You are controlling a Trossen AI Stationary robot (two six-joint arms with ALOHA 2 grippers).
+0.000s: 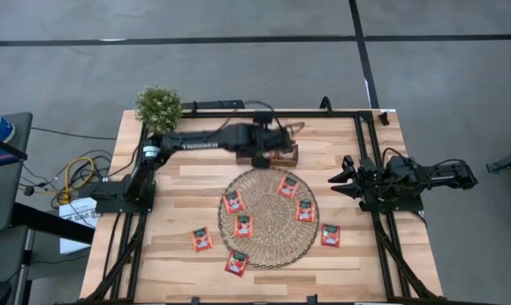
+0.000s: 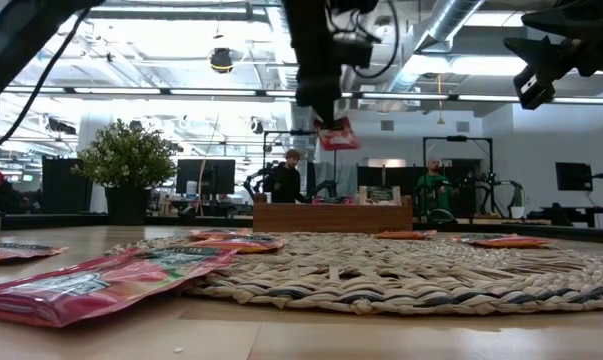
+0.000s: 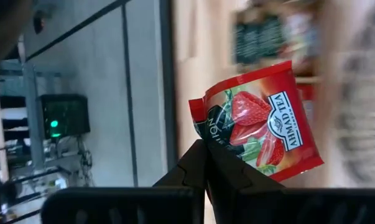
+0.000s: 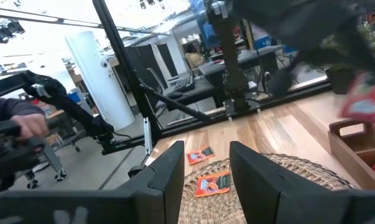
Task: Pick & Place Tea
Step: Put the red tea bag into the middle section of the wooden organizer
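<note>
Seven red sachets (image 1: 243, 224) are lying flat in the high view, four on the round woven mat (image 1: 269, 217) and three on the bare tabletop (image 1: 179, 182), all nearer the front edge than the left gripper (image 1: 262, 157), which is hanging beside the wooden tray (image 1: 286, 153). From table height, that gripper is gripping one more sachet (image 2: 338, 134) in the air, above the tray. Its wrist camera is showing the jaws clamped together on that sachet's corner. Off to the side, the right gripper (image 4: 203, 165) is waiting, jaws apart, holding nothing.
</note>
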